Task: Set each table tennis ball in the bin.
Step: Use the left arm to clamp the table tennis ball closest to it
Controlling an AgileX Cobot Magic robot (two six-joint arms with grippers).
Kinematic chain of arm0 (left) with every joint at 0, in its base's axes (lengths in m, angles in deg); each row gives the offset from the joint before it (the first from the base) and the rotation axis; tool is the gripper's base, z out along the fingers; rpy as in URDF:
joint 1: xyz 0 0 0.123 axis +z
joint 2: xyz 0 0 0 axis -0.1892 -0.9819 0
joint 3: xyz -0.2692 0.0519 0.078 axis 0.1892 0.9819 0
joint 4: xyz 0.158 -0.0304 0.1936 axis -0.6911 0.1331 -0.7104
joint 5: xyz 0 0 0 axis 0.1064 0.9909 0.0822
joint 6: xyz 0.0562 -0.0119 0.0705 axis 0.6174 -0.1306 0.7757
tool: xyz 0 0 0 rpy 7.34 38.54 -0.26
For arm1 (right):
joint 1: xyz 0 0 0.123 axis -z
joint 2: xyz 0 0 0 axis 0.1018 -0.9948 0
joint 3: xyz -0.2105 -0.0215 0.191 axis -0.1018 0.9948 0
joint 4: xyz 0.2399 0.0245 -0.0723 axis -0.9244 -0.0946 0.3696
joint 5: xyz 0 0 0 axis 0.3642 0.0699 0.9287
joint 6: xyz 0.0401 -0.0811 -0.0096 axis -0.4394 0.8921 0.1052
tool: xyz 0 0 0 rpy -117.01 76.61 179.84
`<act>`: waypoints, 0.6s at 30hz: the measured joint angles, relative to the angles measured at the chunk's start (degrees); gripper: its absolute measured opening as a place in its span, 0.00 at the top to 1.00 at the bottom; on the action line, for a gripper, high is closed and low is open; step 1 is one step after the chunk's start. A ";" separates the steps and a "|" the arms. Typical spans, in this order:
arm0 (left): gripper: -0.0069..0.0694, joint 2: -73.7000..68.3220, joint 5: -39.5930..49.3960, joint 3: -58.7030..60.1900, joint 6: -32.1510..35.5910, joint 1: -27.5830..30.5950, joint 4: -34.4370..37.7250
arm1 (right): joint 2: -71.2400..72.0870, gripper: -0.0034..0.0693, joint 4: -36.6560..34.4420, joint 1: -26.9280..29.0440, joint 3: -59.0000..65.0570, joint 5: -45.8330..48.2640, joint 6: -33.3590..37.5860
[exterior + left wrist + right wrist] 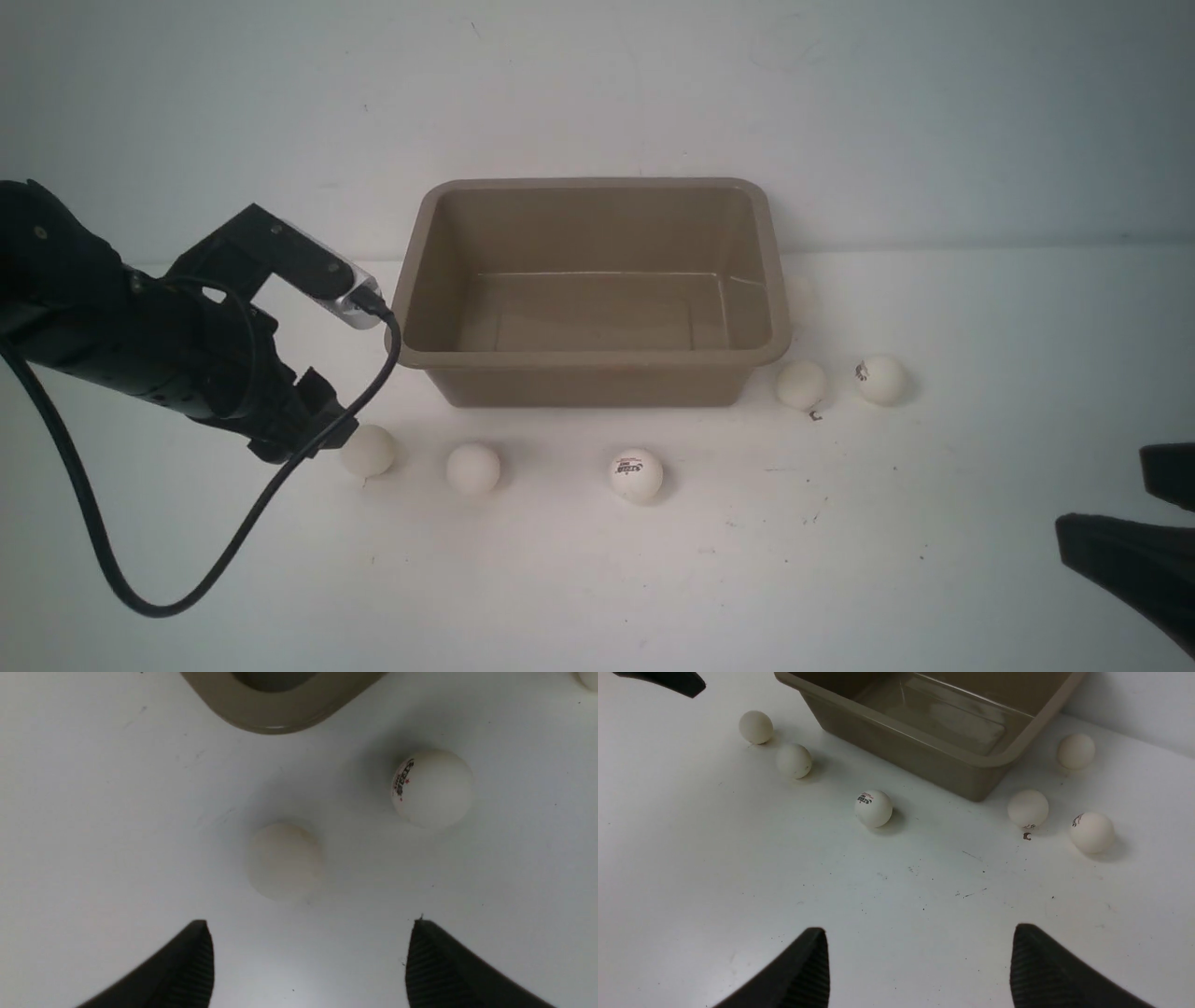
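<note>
Right wrist view alone clearly shows a sixth ball [1076,751] beside the bin [901,751]; left hand [308,961], right hand [920,966] released, empty; scuffed white tabletop [738,868].

White table [597,579] — scuffed, white wall [597,84] behind, sm. dark scrap [815,415]

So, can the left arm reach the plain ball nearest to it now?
Likely yes: the left gripper is open, and the plain ball lies just ahead of it, with nothing between them.

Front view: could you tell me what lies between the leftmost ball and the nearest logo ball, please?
One plain white ball, touching neither, seen in the front view.
</note>
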 joint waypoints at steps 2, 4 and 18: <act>0.26 0.00 0.00 0.00 0.00 0.00 -0.13 | 0.00 0.30 0.00 0.00 0.00 0.00 0.07; 0.26 0.00 0.00 0.00 -0.51 0.00 -0.18 | 0.00 0.30 0.00 0.00 0.00 0.00 0.13; 0.26 -8.11 -0.84 -0.43 -2.23 0.00 2.98 | 0.00 0.30 -1.05 0.00 0.00 0.04 0.38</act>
